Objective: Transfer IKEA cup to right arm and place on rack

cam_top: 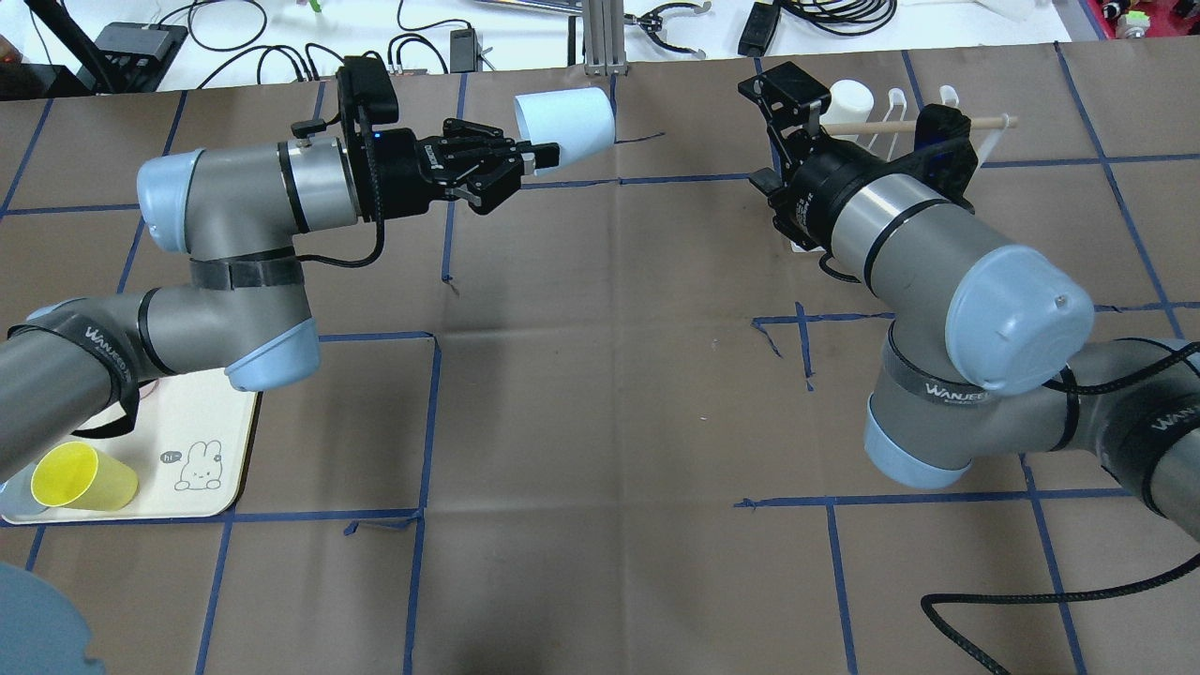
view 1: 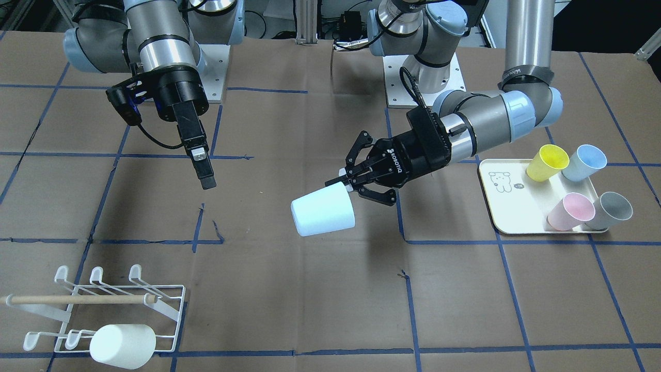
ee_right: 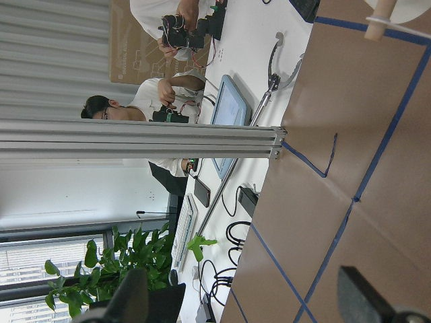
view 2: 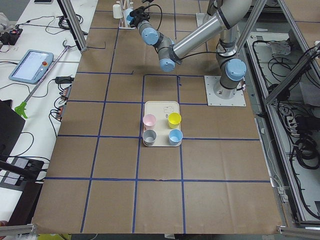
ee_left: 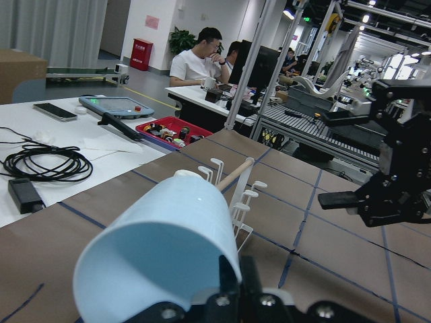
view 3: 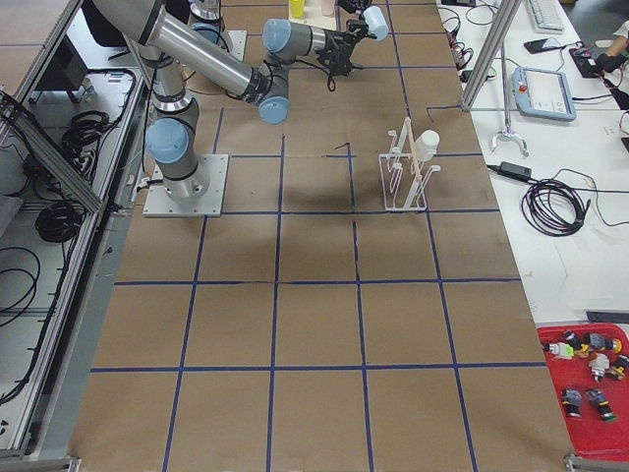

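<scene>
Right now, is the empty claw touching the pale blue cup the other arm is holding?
Apart. The front-facing view shows bare table between the right gripper and the pale blue cup, which the left gripper holds.

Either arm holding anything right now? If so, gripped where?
Left tool pinches the pale blue cup by its rim, at the open end. Right tool is open, holding nothing.

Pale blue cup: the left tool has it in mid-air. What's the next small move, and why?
Probably bring the right tool across toward the closed base of the pale blue cup. The left tool pinches the cup at its rim and holds it in the air, base pointing to the robot's right. The right tool is open and well apart from it.
</scene>
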### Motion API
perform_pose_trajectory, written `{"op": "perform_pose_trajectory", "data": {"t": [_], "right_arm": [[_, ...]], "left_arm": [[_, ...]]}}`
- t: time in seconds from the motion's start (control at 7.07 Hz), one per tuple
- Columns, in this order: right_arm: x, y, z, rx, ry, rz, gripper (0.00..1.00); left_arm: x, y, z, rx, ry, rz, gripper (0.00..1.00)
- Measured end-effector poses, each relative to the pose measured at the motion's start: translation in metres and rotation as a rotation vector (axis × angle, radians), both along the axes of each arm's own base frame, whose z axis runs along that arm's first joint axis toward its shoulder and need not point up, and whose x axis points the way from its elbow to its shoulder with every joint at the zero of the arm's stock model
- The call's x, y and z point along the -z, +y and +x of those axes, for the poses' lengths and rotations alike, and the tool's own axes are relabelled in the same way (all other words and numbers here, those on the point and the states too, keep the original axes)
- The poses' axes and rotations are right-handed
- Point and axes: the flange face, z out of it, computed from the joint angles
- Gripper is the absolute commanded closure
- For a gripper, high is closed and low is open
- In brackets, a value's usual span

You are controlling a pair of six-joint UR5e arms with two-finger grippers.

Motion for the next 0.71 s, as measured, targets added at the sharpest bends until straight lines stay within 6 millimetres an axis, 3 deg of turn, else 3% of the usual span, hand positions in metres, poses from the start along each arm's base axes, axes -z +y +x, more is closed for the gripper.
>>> {"op": "perform_pose_trajectory", "data": {"t": [0.42, 0.71], "right_arm": [[0.003, 0.003, 0.005, -0.004, -0.009, 0.011, 0.01], [0.006, 0.010, 0.024, -0.027, -0.013, 0.033, 0.01]], "left_arm": [[0.002, 0.025, -0.018, -0.014, 0.037, 0.014, 0.98], [0.002, 0.029, -0.027, -0.014, 0.033, 0.017, 0.98]]}}
